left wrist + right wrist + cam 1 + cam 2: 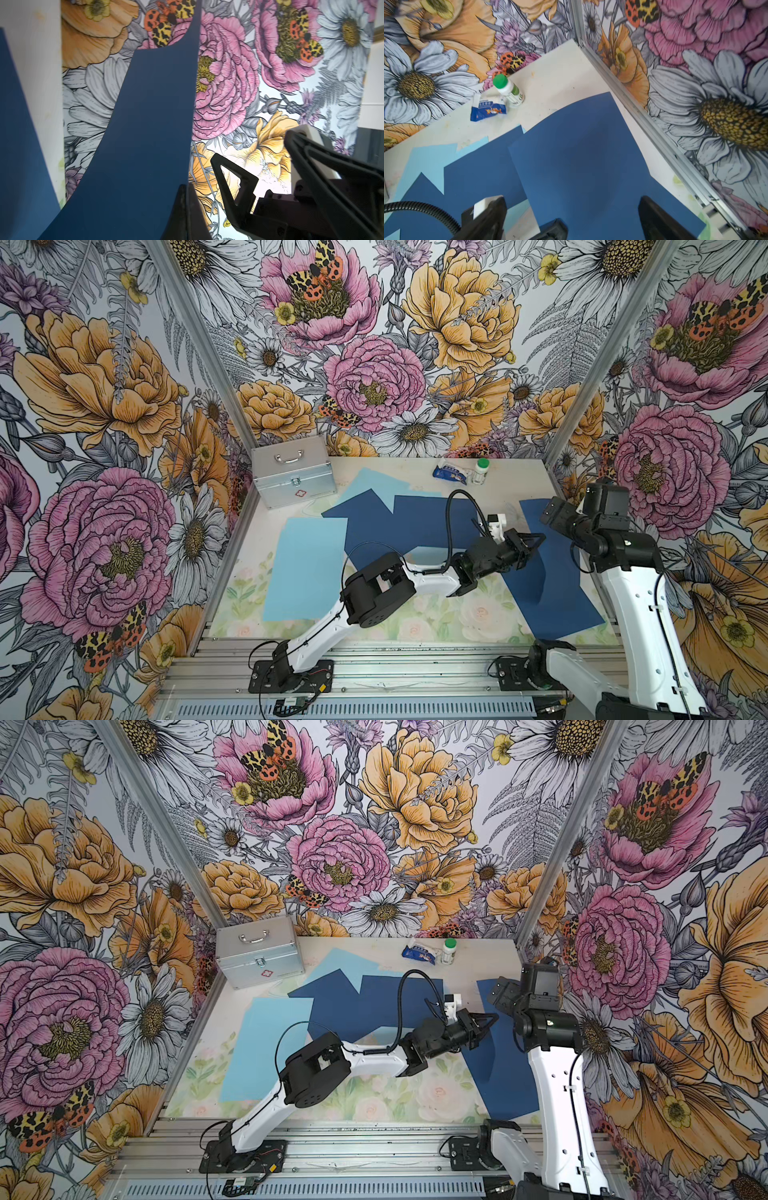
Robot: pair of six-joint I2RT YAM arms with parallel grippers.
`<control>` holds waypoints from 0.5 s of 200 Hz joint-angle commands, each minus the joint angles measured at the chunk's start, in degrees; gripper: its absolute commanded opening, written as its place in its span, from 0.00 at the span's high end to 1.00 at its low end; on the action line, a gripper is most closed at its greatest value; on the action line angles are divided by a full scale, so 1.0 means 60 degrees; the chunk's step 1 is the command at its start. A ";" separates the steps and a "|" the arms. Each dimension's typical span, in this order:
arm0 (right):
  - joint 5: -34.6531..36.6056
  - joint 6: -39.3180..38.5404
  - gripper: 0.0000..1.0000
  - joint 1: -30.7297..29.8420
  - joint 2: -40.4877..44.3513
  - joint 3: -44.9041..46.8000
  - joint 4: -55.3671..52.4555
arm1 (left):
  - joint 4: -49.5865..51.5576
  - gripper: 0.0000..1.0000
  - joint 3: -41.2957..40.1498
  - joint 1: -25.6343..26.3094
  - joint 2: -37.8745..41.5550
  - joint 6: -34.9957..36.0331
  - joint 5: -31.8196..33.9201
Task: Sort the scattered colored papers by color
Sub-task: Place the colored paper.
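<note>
My left gripper is pinched tight on the edge of a big, thin dark navy paper sheet, and that side of the sheet curls up off the pale table. My right gripper hangs wide open above the same sheet, holding nothing. 2 more navy sheets lie flat in the middle, on top of a light sky blue sheet. Another light blue sheet lies alone near the silver metal case.
</note>
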State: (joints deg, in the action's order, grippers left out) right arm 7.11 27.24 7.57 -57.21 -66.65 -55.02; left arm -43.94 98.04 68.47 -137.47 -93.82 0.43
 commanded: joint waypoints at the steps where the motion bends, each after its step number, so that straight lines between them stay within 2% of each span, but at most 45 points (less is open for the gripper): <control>1: -0.0455 0.0205 0.01 0.0087 0.0109 0.0642 0.0190 | 0.2614 1.00 0.0362 0.0239 -0.0157 -0.0142 0.1175; 32: -0.0966 0.0332 0.05 0.0153 -0.0056 0.2060 0.0834 | 0.3359 1.00 0.1015 0.0308 -0.1034 -0.0454 0.1353; 48: -0.0966 0.0401 0.13 0.0213 -0.0075 0.2656 0.1029 | 0.3786 1.00 0.0843 0.0279 -0.1052 -0.0453 0.1678; 62: -0.1062 0.0447 0.23 0.0322 -0.0053 0.3153 0.1228 | 0.3830 1.00 0.0580 0.0211 -0.0976 -0.0384 0.1854; 66: -0.1119 0.0467 0.36 0.0365 -0.0045 0.3326 0.1301 | 0.3871 1.00 0.0521 0.0194 -0.0954 -0.0387 0.1862; 75: -0.1342 0.0494 0.78 0.0498 -0.0098 0.3622 0.1521 | 0.3889 1.00 0.0400 0.0151 -0.0969 -0.0356 0.2217; 81: -0.1487 0.0534 0.95 0.0607 -0.0188 0.3745 0.1633 | 0.3936 1.00 0.0370 0.0132 -0.0994 -0.0350 0.2321; 84: -0.1560 0.0559 1.00 0.0663 -0.0253 0.3791 0.1673 | 0.3963 1.00 0.0350 0.0119 -0.1006 -0.0369 0.2352; 100: -0.2147 0.0720 1.00 0.1056 -0.0614 0.3924 0.1885 | 0.3989 1.00 0.0259 0.0095 -0.1077 -0.0450 0.2559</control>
State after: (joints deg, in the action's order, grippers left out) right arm -0.73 29.80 11.46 -58.72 -44.12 -48.47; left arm -21.34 100.49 69.80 -143.26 -96.14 10.98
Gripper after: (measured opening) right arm 0.157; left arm 0.042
